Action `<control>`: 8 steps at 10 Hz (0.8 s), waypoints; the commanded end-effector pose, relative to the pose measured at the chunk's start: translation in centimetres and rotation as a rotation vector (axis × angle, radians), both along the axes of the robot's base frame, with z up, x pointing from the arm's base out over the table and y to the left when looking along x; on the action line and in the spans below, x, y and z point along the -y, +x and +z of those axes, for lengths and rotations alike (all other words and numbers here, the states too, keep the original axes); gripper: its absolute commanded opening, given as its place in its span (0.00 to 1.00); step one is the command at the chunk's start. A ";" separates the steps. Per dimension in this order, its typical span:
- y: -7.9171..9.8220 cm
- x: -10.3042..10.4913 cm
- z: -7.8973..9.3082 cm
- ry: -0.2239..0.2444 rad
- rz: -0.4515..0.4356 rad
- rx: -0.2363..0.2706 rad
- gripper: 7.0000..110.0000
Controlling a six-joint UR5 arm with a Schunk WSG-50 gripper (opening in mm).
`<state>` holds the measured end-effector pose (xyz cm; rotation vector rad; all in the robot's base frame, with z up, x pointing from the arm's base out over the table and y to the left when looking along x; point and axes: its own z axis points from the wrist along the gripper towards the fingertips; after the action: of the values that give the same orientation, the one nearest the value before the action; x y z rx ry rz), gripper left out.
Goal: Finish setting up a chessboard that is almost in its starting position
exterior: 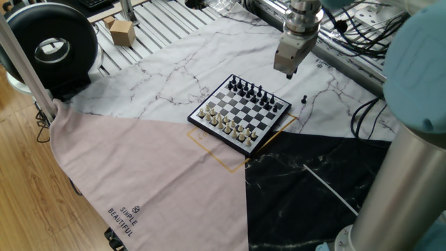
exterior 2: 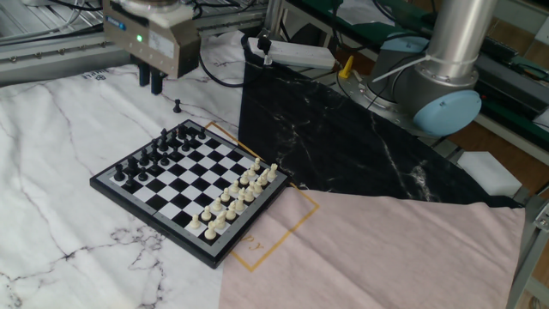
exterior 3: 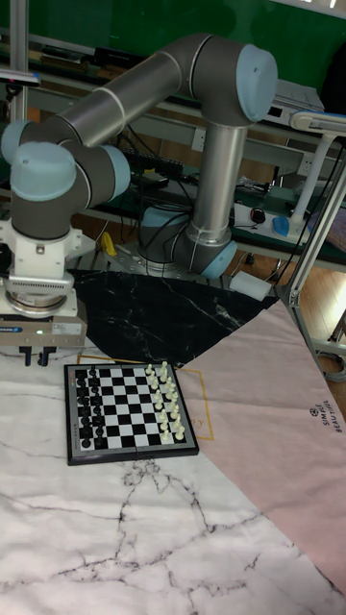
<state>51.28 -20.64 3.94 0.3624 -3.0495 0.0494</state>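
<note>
The chessboard [exterior: 242, 111] [exterior 2: 193, 176] [exterior 3: 125, 408] lies on the white marble cloth, with black pieces ranked on one side and cream pieces on the other. One small black piece [exterior: 304, 99] [exterior 2: 177, 106] stands alone on the cloth, off the board's black-side corner. My gripper [exterior: 288, 71] [exterior 2: 152, 83] [exterior 3: 34, 357] hangs above the cloth, just beyond that corner and a little away from the loose piece. Its two fingers are apart with nothing between them, so it is open.
A thin orange square outline [exterior 2: 287, 215] peeks from under the board. Black marble cloth [exterior 2: 343, 137] and pink cloth [exterior: 153, 174] border it. The arm's base [exterior 2: 442, 94], cables [exterior: 362, 35], a round black device [exterior: 49, 45] and a cardboard box [exterior: 122, 31] ring the table.
</note>
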 end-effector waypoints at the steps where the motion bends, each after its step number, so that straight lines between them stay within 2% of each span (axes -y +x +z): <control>1: -0.8 0.3 -2.0 0.008 -0.005 -0.056 0.15; 2: -1.6 0.0 -1.7 0.018 -0.012 -0.079 0.15; 5: -3.5 -1.0 -1.3 0.022 -0.034 -0.089 0.15; 8: -4.9 -0.4 -1.4 0.026 -0.040 -0.104 0.15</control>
<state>47.54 -20.22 2.58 0.3163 -2.9620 0.0125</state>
